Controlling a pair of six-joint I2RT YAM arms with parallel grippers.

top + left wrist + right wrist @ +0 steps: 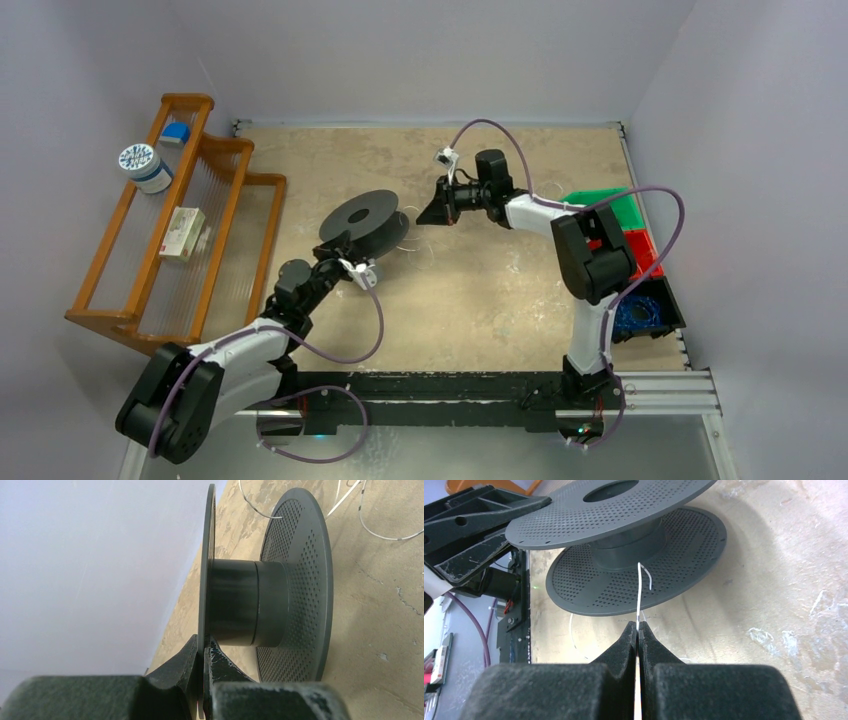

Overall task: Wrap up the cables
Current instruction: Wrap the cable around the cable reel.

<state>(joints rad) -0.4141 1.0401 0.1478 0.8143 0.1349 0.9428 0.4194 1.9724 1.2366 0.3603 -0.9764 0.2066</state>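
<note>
Up-frame from the right gripper [638,628], pinched tight on the cable [639,590], sits the spool hub [624,550]; the left gripper [204,652] clamps the flange [206,555].

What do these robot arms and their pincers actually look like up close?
The left arm and right arm match: white links between chunky black joint blocks, each trailed by a looping purple hose. The left gripper and right gripper each have two black wedge-shaped fingers tapering to thin tips; the left's are flecked with white scuffs.
</note>
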